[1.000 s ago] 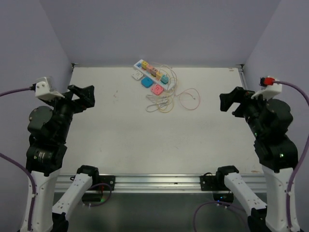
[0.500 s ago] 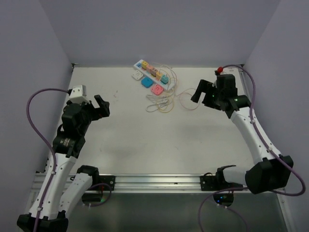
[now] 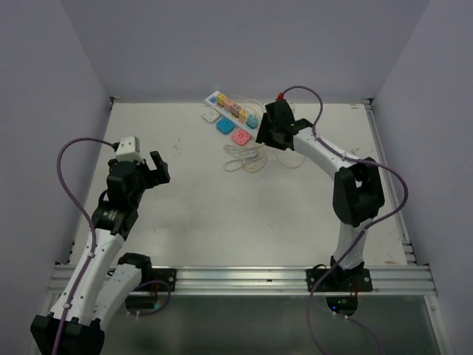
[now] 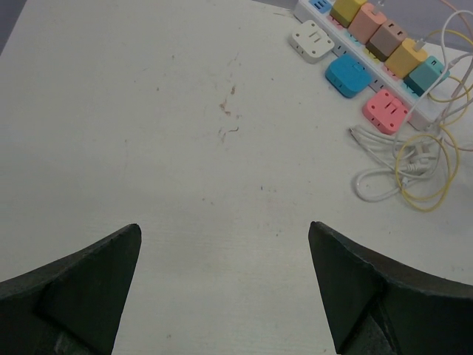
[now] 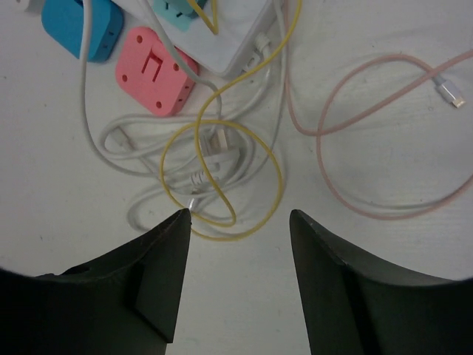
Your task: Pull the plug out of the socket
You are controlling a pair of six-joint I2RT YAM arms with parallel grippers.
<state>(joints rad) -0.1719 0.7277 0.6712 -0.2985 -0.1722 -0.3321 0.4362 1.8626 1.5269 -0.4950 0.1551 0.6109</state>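
White table (image 3: 192, 200), lilac walls (image 3: 244, 44). Step in hand is the approach; nothing is gripped.

Right gripper (image 5: 238, 218) hangs over the cable tangle, jaws partly apart and empty. Yellow cable (image 5: 222, 177) loops directly under the gap. Socket (image 5: 240, 37) lies just ahead of the fingertips.

Left gripper (image 4: 224, 229) is wide and empty, with the socket well apart, far ahead and to its right.

Next move, as I judge it: right gripper goes forward over a seated plug, straddles it, closes and lifts. The left may need to pin the strip.

- **Cut off:** my right wrist view shows only the socket's near end, and the teal plug (image 5: 177, 11) seated there runs off the frame.
- **Not the target:** the pink plug (image 5: 151, 81) lies loose beside the strip.
- **Unclear:** which seated plug is meant, and which cable feeds which.
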